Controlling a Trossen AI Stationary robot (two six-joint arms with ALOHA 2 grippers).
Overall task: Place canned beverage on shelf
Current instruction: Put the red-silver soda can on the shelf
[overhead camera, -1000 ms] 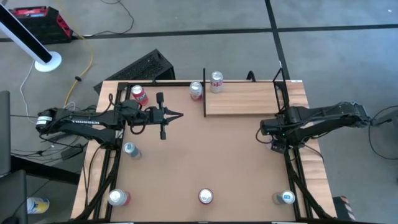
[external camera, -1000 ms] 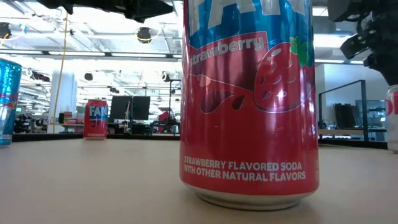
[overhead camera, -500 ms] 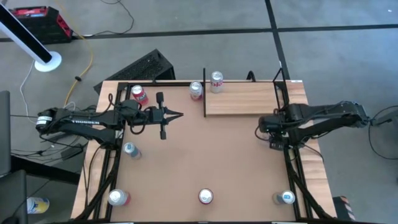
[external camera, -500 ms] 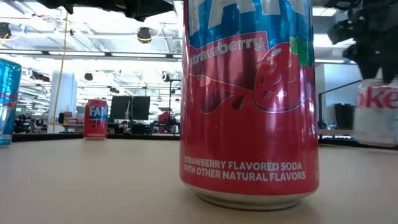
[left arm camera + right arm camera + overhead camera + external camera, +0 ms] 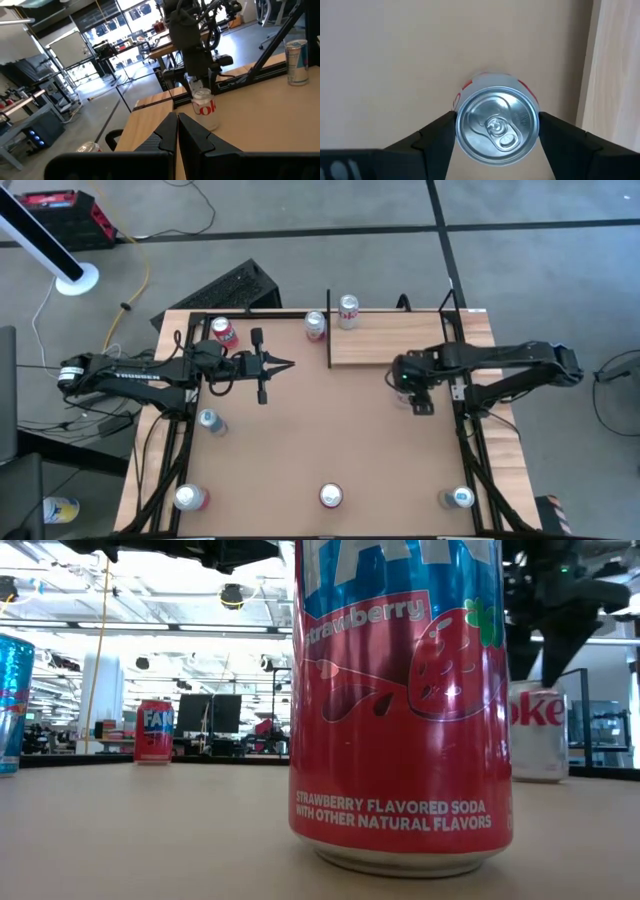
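Observation:
A silver Diet Coke can stands upright just in front of the pale wood shelf, near the table's right side. My right gripper points down over the can and is shut on it. The same can shows in the low view under the dark gripper. Another can stands on the shelf's far left corner. My left gripper hangs shut and level over the table's far left part, with nothing in it. My right gripper pinches the can between its two fingers, one on each opposite side of the wall just below the top rim. The fingers come from above, pointing down. The can is upright; whether its base is clear of the table, I cannot tell.
A can stands by the shelf's left post and a red one at the far left. More cans stand at the left and along the near edge. The table's middle is bare.
My right gripper has gone from the table's right edge toward the left, along the shelf's front, and has rolled about its wrist. The Coke can has gone with it and stays upright.

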